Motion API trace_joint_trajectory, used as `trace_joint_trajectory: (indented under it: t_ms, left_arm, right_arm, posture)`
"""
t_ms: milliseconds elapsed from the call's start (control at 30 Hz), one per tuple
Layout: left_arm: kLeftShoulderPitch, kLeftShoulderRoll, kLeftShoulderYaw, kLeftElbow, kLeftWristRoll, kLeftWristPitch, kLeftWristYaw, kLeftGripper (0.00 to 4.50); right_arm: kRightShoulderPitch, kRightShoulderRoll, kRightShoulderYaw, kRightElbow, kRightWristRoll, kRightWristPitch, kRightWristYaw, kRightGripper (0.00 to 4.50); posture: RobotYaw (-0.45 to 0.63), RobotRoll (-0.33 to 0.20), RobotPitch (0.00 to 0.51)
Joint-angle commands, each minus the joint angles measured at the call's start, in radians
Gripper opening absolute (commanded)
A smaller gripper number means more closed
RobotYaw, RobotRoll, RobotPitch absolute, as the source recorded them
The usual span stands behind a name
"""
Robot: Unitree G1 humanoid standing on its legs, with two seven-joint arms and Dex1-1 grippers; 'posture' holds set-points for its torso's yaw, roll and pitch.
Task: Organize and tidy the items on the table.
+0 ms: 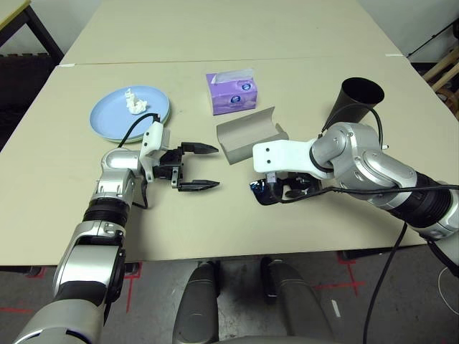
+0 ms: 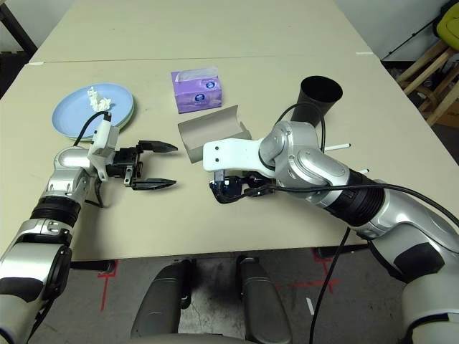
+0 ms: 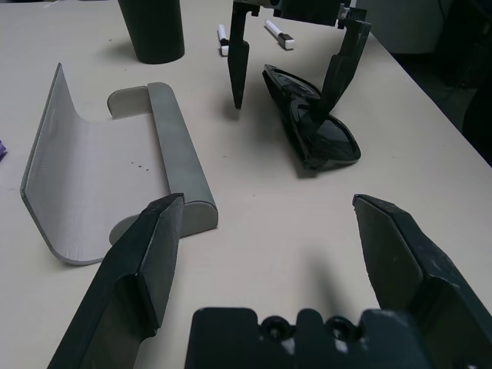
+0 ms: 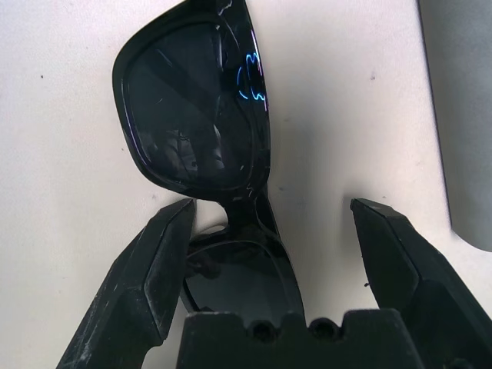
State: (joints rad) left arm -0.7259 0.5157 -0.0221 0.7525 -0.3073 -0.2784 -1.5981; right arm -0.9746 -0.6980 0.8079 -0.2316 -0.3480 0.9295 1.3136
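my right gripper point(image 4: 269, 231) points steeply down at the black sunglasses point(image 4: 204, 115), which lie folded on the beige table point(image 1: 237, 222) near its front edge. my fingers are spread wide, one on each side of the frame, and not gripping it. my left gripper point(image 1: 199, 167) hovers level over the table to the left of the sunglasses, aimed toward them, fingers spread and empty. between and just behind my two grippers lies the grey glasses case point(image 1: 247, 134), open. the purple tissue box point(image 1: 232, 92) sits behind the case. at far left, a light blue plate point(image 1: 118, 115) is stacked on a pale green plate point(image 1: 168, 109), with a crumpled white tissue wad point(image 1: 133, 100) on top. the black cup point(image 1: 356, 99) stands at far right, with the white pen point(image 2: 337, 147) near it.
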Motion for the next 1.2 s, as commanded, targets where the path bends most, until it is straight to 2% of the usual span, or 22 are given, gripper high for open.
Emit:
trace_joint_trajectory:
  t_ms: [33,233,567,667,700,767,1200]
  left_arm:
    - [0.019,0.008,-0.016,-0.023,0.019,0.000,-0.009,4.50]
    - [0.018,0.007,-0.015,-0.021,0.020,-0.001,-0.009,4.50]
    - [0.015,0.007,-0.016,-0.015,0.022,-0.001,-0.012,4.50]
    - [0.013,0.005,-0.015,-0.012,0.023,-0.001,-0.013,4.50]
    - [0.013,0.005,-0.015,-0.011,0.024,-0.002,-0.013,4.50]
    - [0.011,0.004,-0.015,-0.008,0.026,-0.003,-0.014,4.50]
    - [-0.002,0.004,-0.019,0.012,0.033,-0.007,-0.016,4.50]
  right_arm:
    - [0.002,-0.006,-0.009,-0.002,0.004,0.007,0.000,3.87]
    - [0.003,-0.008,-0.011,-0.004,0.007,0.005,0.002,1.69]
    - [-0.022,-0.014,-0.031,0.006,0.014,-0.020,0.016,1.56]
    - [-0.038,-0.030,-0.048,0.007,0.026,-0.035,0.036,1.14]
    - [-0.046,-0.038,-0.059,0.007,0.036,-0.039,0.050,0.78]
    - [-0.063,-0.053,-0.080,0.011,0.055,-0.049,0.075,0.39]
    - [-0.140,-0.099,-0.155,0.062,0.107,-0.163,0.156,0.36]
  posture:
    - [0.13,0.000,0.218]
    - [0.13,0.000,0.216]
    - [0.12,0.000,0.209]
    - [0.12,0.000,0.208]
    - [0.12,0.000,0.206]
    - [0.12,0.000,0.204]
    - [0.11,0.000,0.195]
